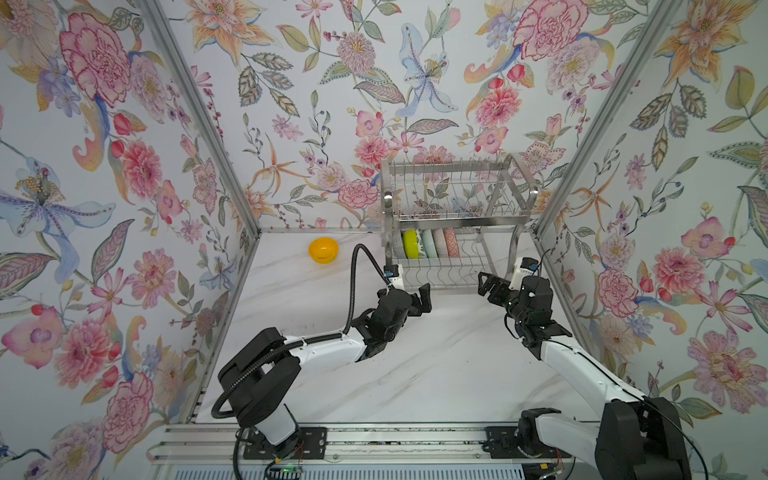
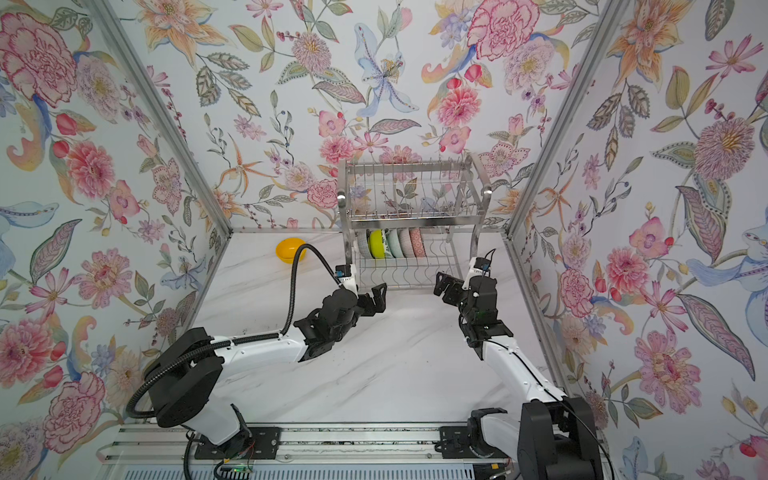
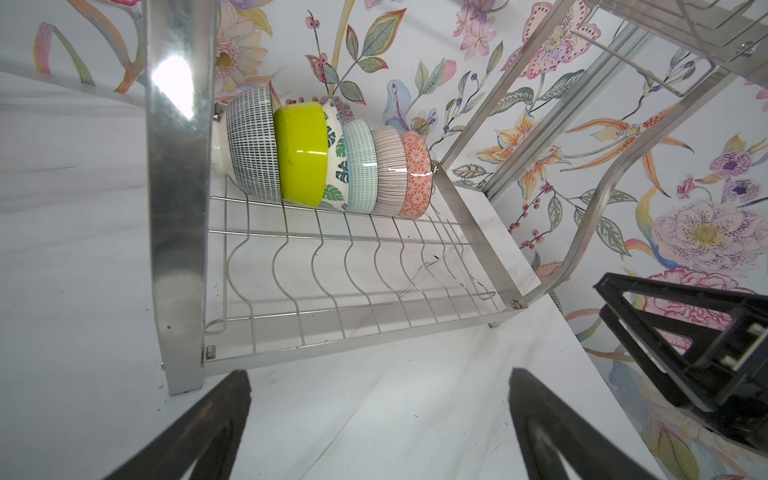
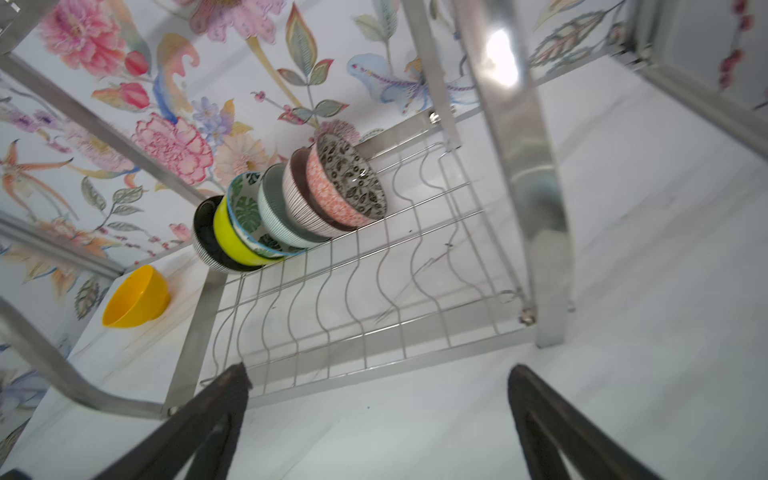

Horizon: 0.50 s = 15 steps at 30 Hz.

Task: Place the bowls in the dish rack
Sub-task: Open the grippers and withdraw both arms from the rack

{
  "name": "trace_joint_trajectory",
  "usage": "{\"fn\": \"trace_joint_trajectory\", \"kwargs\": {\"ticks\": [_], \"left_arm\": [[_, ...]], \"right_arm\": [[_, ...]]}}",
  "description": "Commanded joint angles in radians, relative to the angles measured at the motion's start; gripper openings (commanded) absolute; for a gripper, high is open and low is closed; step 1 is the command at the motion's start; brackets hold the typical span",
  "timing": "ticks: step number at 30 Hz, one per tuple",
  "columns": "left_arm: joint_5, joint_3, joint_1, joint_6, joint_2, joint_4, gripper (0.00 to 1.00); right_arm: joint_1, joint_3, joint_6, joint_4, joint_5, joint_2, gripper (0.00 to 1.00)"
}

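Observation:
The dish rack (image 1: 457, 167) (image 2: 411, 166) stands at the back right of the marble table. Several bowls stand on edge in a row in its lower tier, among them a lime-green bowl (image 3: 301, 153) (image 1: 410, 243) and a pinkish bowl (image 4: 332, 195) at the row's end. An orange-yellow bowl (image 1: 323, 250) (image 2: 291, 250) (image 4: 135, 297) sits alone on the table, left of the rack. My left gripper (image 1: 417, 299) (image 3: 380, 415) and right gripper (image 1: 488, 286) (image 4: 378, 415) hover just before the rack's front edge, both open and empty.
The rack's flat steel legs (image 3: 178, 208) (image 4: 536, 208) stand close to both grippers. Its upper tier (image 2: 411, 208) overhangs the bowls. Floral walls close in the table on three sides. My right gripper's body (image 3: 685, 345) shows in the left wrist view.

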Motion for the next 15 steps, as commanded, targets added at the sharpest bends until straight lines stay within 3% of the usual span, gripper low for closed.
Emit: {"fn": "trace_joint_trajectory", "kwargs": {"ticks": [1, 6, 8, 15], "left_arm": [[-0.018, -0.004, -0.011, 0.015, -0.017, 0.029, 0.99], [-0.021, 0.002, -0.012, 0.013, -0.012, 0.031, 0.99], [-0.030, 0.002, -0.011, 0.014, -0.013, 0.024, 0.99], [-0.044, 0.016, -0.009, 0.029, -0.008, 0.001, 0.99]], "right_arm": [[-0.073, -0.009, -0.025, -0.084, 0.095, -0.016, 0.98], [-0.182, 0.072, -0.043, -0.045, -0.028, 0.078, 0.98], [-0.230, 0.106, -0.043, 0.015, -0.154, 0.131, 0.97], [-0.246, 0.205, -0.102, 0.144, -0.242, 0.282, 0.87]]}}
